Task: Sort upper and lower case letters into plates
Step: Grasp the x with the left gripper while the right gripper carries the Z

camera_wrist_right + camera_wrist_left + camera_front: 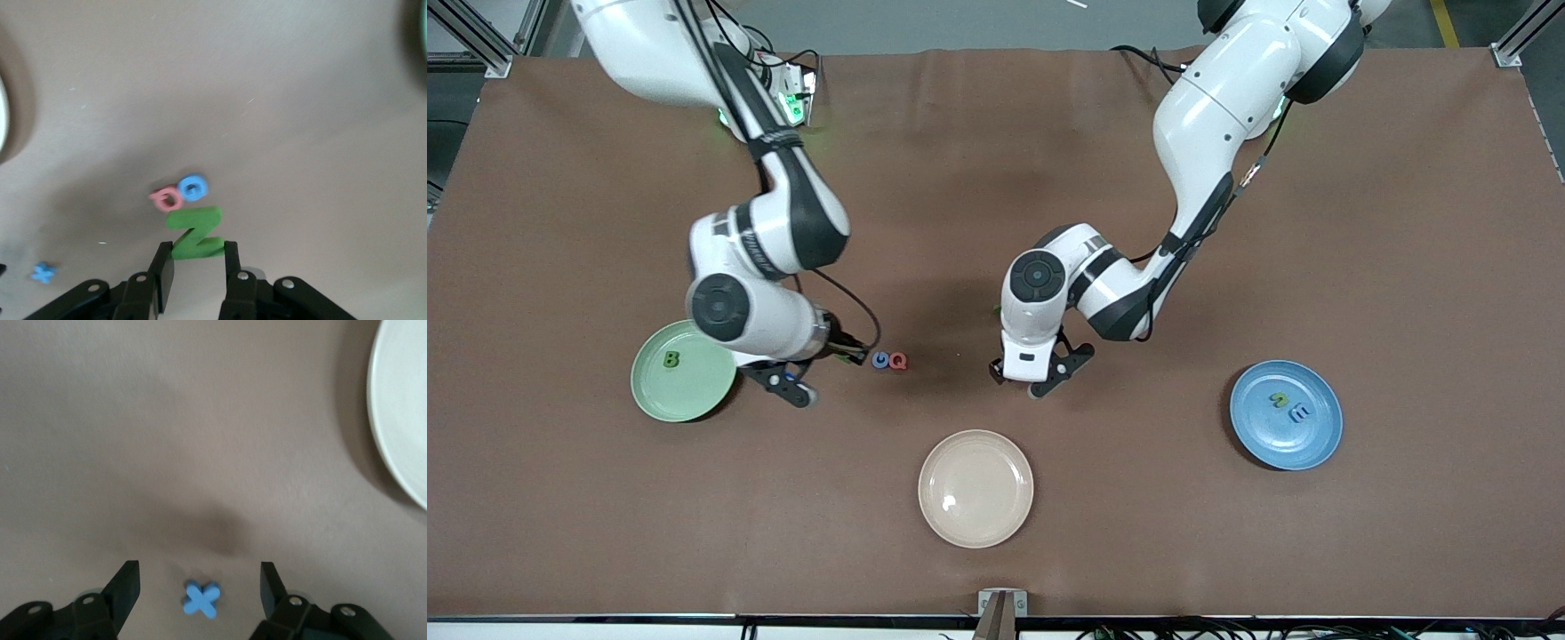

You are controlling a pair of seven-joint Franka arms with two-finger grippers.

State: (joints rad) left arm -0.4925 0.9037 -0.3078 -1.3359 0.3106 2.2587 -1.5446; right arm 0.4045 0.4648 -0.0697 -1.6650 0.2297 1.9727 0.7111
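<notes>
The right end effector [195,270] grips a green letter Z [195,235] beside the green plate [683,371]; the left end effector [200,590] hangs spread wide over a blue x [201,599].

Brown table [1316,222]: plates [683,371], letters [889,360]

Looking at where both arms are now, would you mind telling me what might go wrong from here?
The right end effector grips the green Z by one end only, so it may twist or slip before reaching the green plate. The Z hangs high above the pink letter and blue letter. The left end effector, open around the small blue x, may pinch poorly on so flat a piece.
</notes>
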